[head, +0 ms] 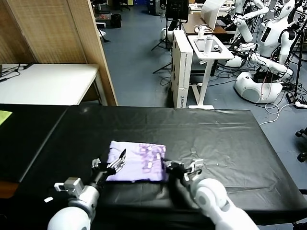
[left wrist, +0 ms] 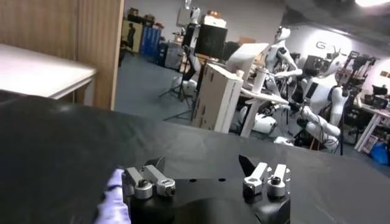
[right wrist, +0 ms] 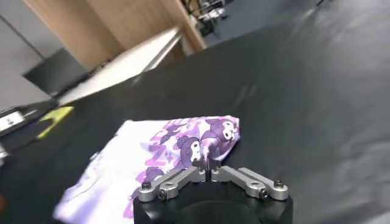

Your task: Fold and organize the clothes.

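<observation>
The clothes are one pale lavender T-shirt (head: 139,160), folded into a rectangle on the black table (head: 216,139), its purple print showing on the right half. My right gripper (head: 169,167) is at the middle of the shirt's right edge. In the right wrist view this gripper (right wrist: 210,170) is shut, with a pinch of the printed fabric (right wrist: 183,143) between its tips. My left gripper (head: 109,165) stands open at the middle of the shirt's left edge. In the left wrist view its fingers (left wrist: 204,165) are wide apart with nothing between them, and the shirt's edge (left wrist: 114,201) lies beside one finger.
A small yellow-green cloth (head: 4,116) lies at the table's far left edge. Behind it are a white table (head: 48,81) and a wooden panel (head: 72,33). Other robots (head: 268,52) and a white stand (head: 206,48) are across the floor beyond the table.
</observation>
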Tool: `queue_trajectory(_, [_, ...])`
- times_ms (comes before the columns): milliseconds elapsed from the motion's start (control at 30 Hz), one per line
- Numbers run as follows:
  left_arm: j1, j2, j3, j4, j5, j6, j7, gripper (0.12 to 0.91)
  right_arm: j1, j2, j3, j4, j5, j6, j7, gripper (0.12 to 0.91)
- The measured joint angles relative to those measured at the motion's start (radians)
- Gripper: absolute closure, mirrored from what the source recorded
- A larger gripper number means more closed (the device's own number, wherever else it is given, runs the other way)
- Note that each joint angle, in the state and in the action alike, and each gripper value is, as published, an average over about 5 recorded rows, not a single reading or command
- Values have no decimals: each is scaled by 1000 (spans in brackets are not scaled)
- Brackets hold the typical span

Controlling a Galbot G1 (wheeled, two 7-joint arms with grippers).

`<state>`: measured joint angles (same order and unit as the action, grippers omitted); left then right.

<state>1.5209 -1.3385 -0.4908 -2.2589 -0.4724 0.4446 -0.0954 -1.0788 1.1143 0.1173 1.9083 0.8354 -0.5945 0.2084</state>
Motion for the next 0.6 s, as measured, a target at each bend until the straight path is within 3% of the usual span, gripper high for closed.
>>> queue_trajectory(100, [1, -3, 3, 6, 4, -7, 1, 123, 16, -44, 22, -10, -28, -9, -24, 863])
queue_trajectory(200, [4, -6, 4, 16, 8, -27, 1, 123, 15, -80, 45, -8, -56, 12, -61, 759])
queue_trajectory(467, [13, 9, 3, 46, 10, -110, -2, 123, -55, -147, 102, 44, -217, 187, -191, 264])
queue_trajectory(600, [23, 28, 2, 61, 7, -177, -4, 123, -125, -162, 143, 78, -328, 313, -227, 133])
